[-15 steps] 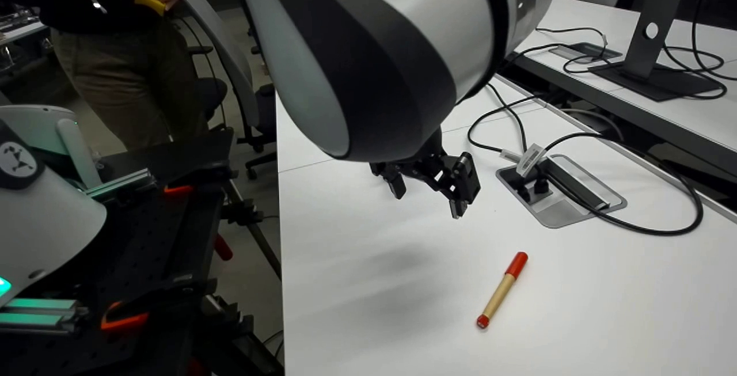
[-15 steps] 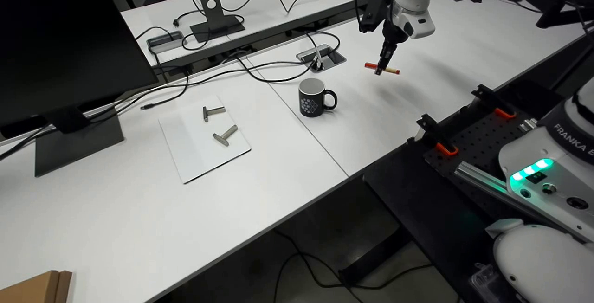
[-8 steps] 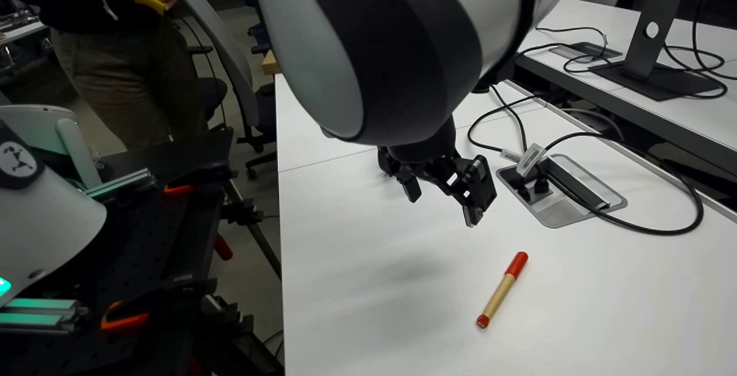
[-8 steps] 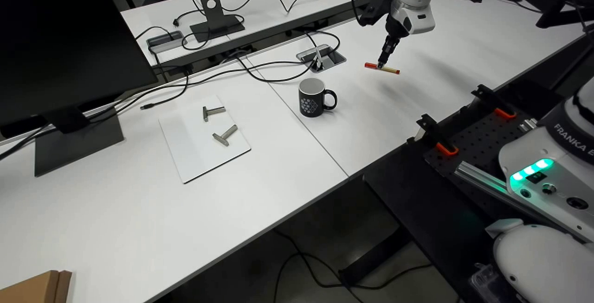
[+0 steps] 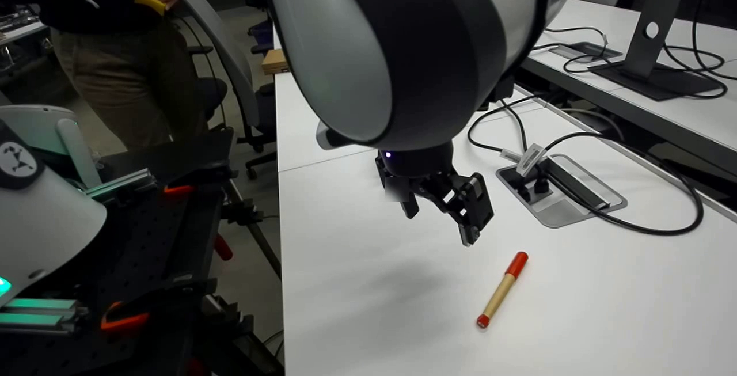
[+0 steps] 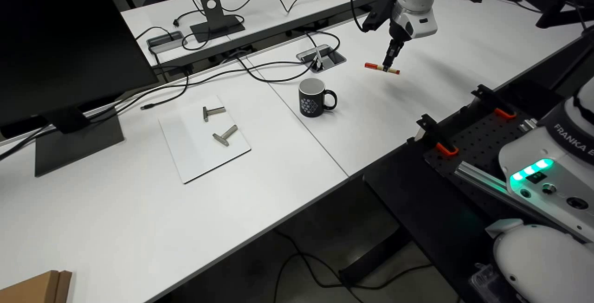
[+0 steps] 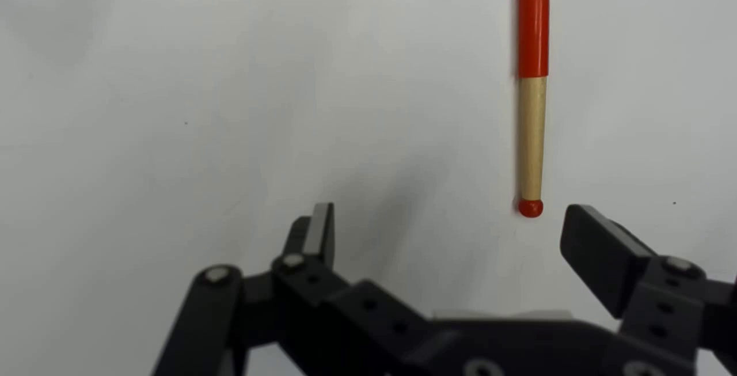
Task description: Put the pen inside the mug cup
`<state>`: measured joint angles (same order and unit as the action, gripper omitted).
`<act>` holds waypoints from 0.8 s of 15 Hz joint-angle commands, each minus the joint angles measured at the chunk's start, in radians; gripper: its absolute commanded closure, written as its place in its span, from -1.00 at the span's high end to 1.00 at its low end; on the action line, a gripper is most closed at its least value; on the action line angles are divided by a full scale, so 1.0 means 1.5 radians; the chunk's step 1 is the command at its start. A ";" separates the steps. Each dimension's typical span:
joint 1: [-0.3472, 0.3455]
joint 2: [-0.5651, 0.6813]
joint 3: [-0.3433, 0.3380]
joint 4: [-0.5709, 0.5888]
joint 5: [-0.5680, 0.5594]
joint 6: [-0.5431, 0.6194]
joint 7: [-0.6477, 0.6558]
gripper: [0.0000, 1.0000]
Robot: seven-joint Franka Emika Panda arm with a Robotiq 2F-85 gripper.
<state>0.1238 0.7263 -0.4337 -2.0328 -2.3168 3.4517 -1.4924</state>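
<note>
The pen (image 7: 533, 102), slim, glossy-capped, lies on the smooth tabletop (image 7: 391, 76).

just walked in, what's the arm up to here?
The Franka arm has its gripper open above the white table, holding nothing. The pen lies flat on the table, ungripped, and is probably what it goes for next. The black mug stands upright on the same table, with the pen not yet in it. A person stands nearby in an exterior view, holding a yellow-and-red device.
</note>
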 commanded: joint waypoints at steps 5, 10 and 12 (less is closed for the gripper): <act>0.000 0.000 0.000 0.000 0.000 0.000 0.000 1.00; -0.019 0.002 0.000 0.012 -0.015 0.005 0.008 1.00; -0.016 0.003 -0.006 0.017 -0.023 0.005 0.016 1.00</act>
<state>0.1006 0.7272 -0.4337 -2.0299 -2.3190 3.4520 -1.4930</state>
